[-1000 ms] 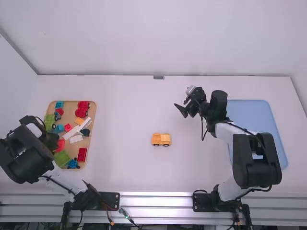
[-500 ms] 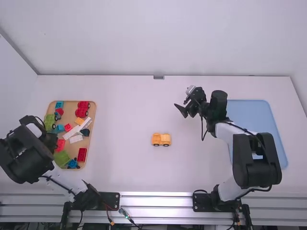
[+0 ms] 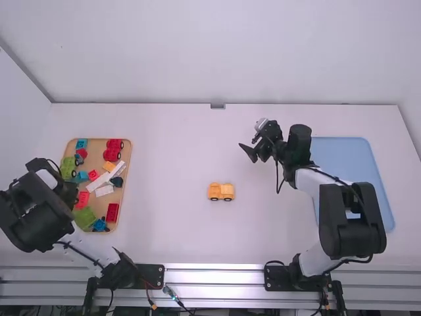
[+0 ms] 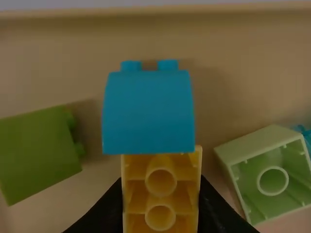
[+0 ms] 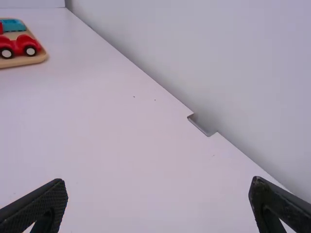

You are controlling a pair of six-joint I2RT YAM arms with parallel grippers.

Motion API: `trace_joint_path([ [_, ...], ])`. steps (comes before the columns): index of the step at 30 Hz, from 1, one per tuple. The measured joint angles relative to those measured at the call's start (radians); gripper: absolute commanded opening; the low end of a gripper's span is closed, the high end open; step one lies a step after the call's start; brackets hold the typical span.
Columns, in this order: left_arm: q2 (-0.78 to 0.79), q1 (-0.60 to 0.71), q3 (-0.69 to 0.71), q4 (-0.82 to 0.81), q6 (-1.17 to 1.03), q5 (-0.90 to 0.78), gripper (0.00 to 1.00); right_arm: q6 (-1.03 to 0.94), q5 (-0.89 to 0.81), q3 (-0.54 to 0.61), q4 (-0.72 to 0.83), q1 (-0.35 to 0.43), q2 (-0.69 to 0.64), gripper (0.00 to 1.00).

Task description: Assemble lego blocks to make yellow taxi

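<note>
I clamp a yellow block (image 4: 161,199) in my left pincer (image 3: 68,192) at frame left, my right pincer (image 3: 247,143) spread apart right of centre, yellow wheeled piece (image 3: 221,191) on the worktop (image 3: 177,230) just below centre

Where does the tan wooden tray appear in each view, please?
High view: the tray is at the left, partly beneath the left arm.
Left wrist view: behind the blue plastic block, its rim across the top.
Right wrist view: upper left.
Shared landmark: the white table bordering the tray.
</note>
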State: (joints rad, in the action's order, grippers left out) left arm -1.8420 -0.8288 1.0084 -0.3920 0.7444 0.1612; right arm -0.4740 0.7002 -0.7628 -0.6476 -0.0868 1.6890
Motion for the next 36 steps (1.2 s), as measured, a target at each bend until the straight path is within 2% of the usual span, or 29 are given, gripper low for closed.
trace_joint_path([
  [2,0.0,0.0,0.0,-0.002,0.002,0.0,0.28,0.0,0.0,0.0,0.0,0.0,0.0,0.99],
  [7,0.0,0.0,0.0,-0.012,0.002,-0.001,0.57,0.0,0.0,0.0,0.0,0.0,0.0,0.99],
  [9,0.0,0.0,0.0,-0.012,0.005,-0.007,0.5,0.0,0.0,0.0,0.0,0.0,0.0,0.99],
  [14,0.0,0.0,0.0,0.0,-0.013,-0.033,0.47,0.0,0.0,0.0,0.0,0.0,0.0,0.99],
  [23,0.0,0.0,0.0,0.001,-0.03,-0.038,0.29,0.0,0.0,0.0,0.0,0.0,0.0,0.99],
  [32,0.0,0.0,0.006,-0.027,-0.034,-0.037,0.27,0.001,0.0,0.0,0.0,0.0,0.0,0.99],
  [36,0.007,0.0,0.021,-0.064,-0.034,-0.037,0.2,0.031,0.0,0.0,-0.006,0.0,0.0,0.99],
])
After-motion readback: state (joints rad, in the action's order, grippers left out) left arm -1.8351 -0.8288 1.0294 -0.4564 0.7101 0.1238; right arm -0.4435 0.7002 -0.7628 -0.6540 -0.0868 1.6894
